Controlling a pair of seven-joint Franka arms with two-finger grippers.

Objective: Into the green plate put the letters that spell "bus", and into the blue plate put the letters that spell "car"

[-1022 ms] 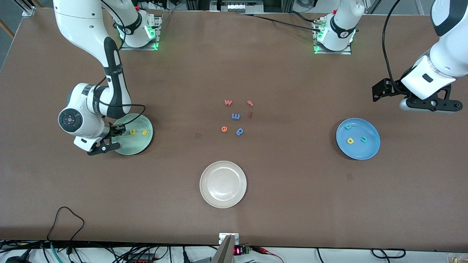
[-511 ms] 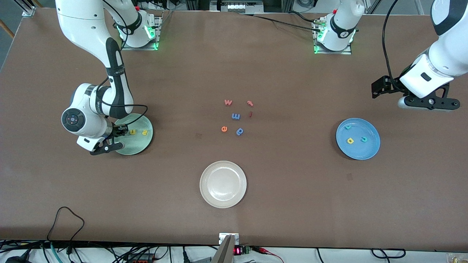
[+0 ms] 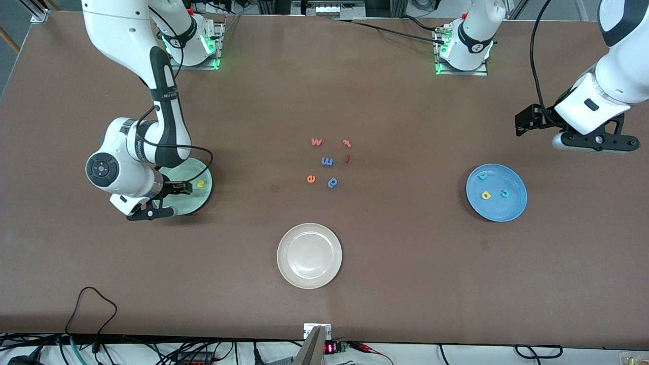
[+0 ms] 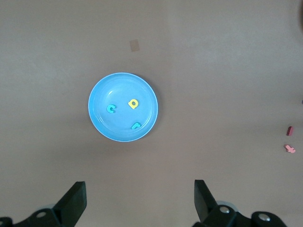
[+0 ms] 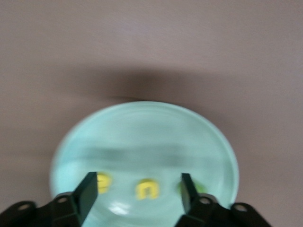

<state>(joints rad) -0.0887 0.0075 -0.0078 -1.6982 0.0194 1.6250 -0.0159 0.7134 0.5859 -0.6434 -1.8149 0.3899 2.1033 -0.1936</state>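
My right gripper (image 3: pixel 161 200) (image 5: pixel 138 182) hangs open low over the green plate (image 3: pixel 195 200) (image 5: pixel 142 132). Three letters lie on the plate in a row under it. The yellow "u" (image 5: pixel 147 189) is between the fingers. The yellow "s" (image 3: pixel 201 184) (image 5: pixel 102 183) and the dark green "b" (image 5: pixel 198 187) each peek out beside a finger. The blue plate (image 3: pixel 499 210) (image 4: pixel 120 85) holds the teal "c" (image 4: pixel 111 109), yellow "a" (image 4: pixel 133 103) and teal "r" (image 4: pixel 136 126). My left gripper (image 3: pixel 590 144) (image 4: pixel 138 198) waits open in the air, over bare table beside the blue plate.
A cream-white plate (image 3: pixel 309 276) sits nearer the front camera at mid table. Loose letters lie in the middle: an orange "w" (image 3: pixel 316 142), a red "t" (image 3: pixel 347 143), a blue "m" (image 3: pixel 327 161), an orange "e" (image 3: pixel 311 178) and a blue letter (image 3: pixel 332 182).
My right gripper has slid a little farther over the green plate, now covering the yellow "u" in the front view, and its jaws have opened. My left arm has stayed still.
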